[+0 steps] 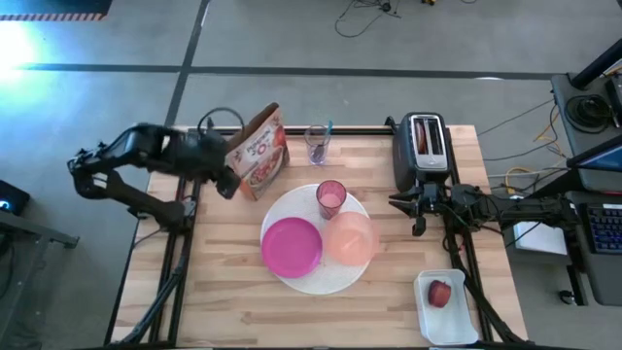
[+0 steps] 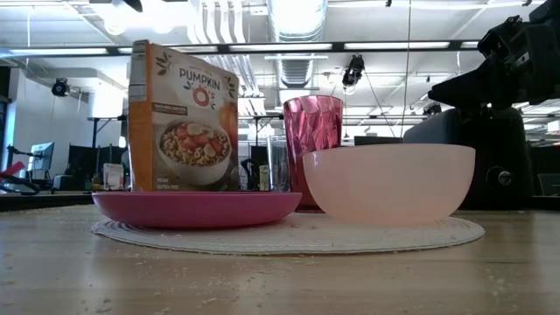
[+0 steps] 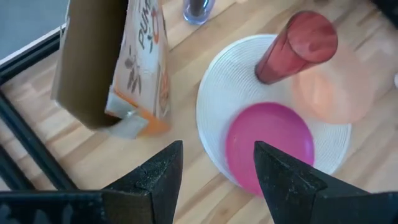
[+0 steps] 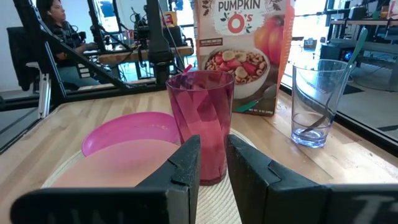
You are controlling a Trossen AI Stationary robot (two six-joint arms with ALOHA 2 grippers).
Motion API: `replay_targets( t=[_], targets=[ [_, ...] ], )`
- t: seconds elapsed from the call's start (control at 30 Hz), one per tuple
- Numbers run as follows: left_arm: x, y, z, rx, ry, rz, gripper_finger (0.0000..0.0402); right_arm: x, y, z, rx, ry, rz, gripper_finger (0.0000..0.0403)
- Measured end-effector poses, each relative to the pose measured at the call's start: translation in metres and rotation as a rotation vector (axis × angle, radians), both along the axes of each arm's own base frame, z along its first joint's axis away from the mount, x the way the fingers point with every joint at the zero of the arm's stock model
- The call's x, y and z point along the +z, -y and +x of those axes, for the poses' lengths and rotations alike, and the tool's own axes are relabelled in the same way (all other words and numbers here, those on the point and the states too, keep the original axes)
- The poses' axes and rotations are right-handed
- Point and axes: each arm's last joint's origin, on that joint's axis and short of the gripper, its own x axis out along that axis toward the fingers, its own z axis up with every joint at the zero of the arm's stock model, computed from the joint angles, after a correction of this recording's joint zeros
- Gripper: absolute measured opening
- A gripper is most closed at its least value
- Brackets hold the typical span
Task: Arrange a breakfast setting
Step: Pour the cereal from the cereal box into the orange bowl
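Note:
The white placemat [image 1: 316, 277] lies mid-table and bears the magenta plate [image 1: 292, 245], the peach bowl [image 1: 352, 238] and the upright pink tumbler [image 1: 330, 197]. A cereal box [image 1: 260, 151] stands on its base just beyond the placemat's left side. A clear glass [image 1: 318, 146] behind the placemat holds the teal-handled spoon [image 4: 348, 59], which leans on its rim. My left gripper [image 1: 230, 185] hangs open beside the box's left, above the table, with nothing between its fingers [image 3: 155, 177]. My right gripper [image 4: 213, 155] rests level at the table's right, open by a narrow gap, pointing at the tumbler.
A black toaster [image 1: 425, 151] stands at the far right, just behind my right gripper. A white tray [image 1: 449, 311] with a small red fruit [image 1: 440, 293] sits at the near right corner. Bare wood lies along the near edge and left of the placemat.

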Motion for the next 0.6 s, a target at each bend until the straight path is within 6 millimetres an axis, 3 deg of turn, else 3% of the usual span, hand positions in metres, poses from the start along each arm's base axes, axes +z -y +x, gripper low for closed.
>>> replay_targets(
  t=[0.13,0.3,0.6],
  targets=[
    [-0.011,0.023,0.002,0.005,-0.005,0.012,0.018,0.0,0.0,0.0,0.0,0.0,0.0,0.0068],
    [-0.045,0.043,0.009,0.069,-0.081,0.011,0.018,0.0,0.0,0.0,0.0,0.001,0.0,0.0068],
    [-0.118,0.049,0.009,0.261,-0.248,0.043,0.018,0.0,0.0,0.0,0.0,0.0,0.0,0.0068]
  ],
)
